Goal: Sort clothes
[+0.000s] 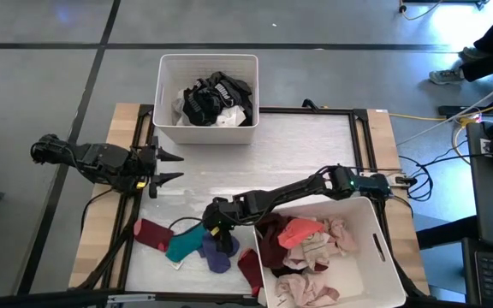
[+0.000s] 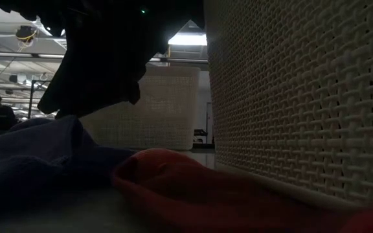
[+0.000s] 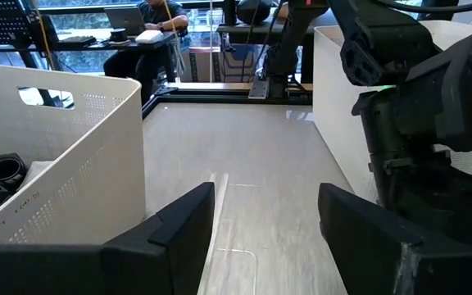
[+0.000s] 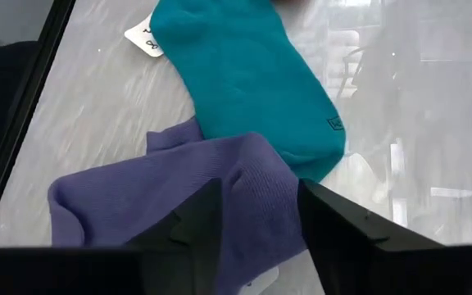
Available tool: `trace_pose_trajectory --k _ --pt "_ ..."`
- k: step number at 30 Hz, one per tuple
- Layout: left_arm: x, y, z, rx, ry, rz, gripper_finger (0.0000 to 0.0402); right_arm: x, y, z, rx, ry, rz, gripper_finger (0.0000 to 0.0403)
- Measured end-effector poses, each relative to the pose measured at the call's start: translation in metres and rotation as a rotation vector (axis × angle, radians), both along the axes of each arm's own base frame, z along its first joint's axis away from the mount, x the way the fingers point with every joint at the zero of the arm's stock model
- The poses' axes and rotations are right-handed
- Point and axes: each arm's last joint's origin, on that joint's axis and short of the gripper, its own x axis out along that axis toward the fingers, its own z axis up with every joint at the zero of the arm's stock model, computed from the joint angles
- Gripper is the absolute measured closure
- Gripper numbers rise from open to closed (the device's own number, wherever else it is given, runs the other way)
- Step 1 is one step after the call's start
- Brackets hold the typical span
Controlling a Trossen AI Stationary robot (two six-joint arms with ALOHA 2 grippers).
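Observation:
Loose clothes lie near the table's near edge: a maroon sock (image 1: 151, 233), a teal sock (image 1: 184, 245), a purple sock (image 1: 221, 254) and a maroon piece (image 1: 251, 267). The purple sock (image 4: 162, 197) lies flat on the table, its end over the teal sock (image 4: 252, 82). My right gripper (image 4: 260, 192) is above the purple sock, open, slanting down from the right, one finger on each side of a raised fold. It shows as well in the high view (image 1: 216, 228). My left gripper (image 1: 168, 168) waits open at the table's left, holding nothing. My right gripper has both fingertips (image 4: 207, 205) a little above the purple sock near its end beside the teal sock. A ridge of the cloth (image 4: 256, 168) lies below, between the fingers. They come slanting down from the table's right. The sock lies on the table, not lifted.
A white bin (image 1: 208, 128) at the far edge holds black and white clothes. A second white bin (image 1: 375, 248) at the near right holds pink, beige and maroon clothes; its wall (image 2: 303, 97) stands right beside my right gripper. A paper tag (image 4: 143, 38) sticks out from under the teal sock.

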Motion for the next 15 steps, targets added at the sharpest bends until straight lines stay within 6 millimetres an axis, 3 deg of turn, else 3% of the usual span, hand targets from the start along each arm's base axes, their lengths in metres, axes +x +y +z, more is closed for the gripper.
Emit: trace_pose_trajectory --k 7,15 --pt "0.0 0.0 0.0 0.0 0.0 0.0 0.0192 -0.0007 -0.0006 -0.0014 -0.02 0.009 -0.014 0.0288" --pt "0.0 0.0 0.0 0.0 0.0 0.0 0.0192 0.0019 -0.0006 0.001 -0.022 -0.016 -0.034 0.0295"
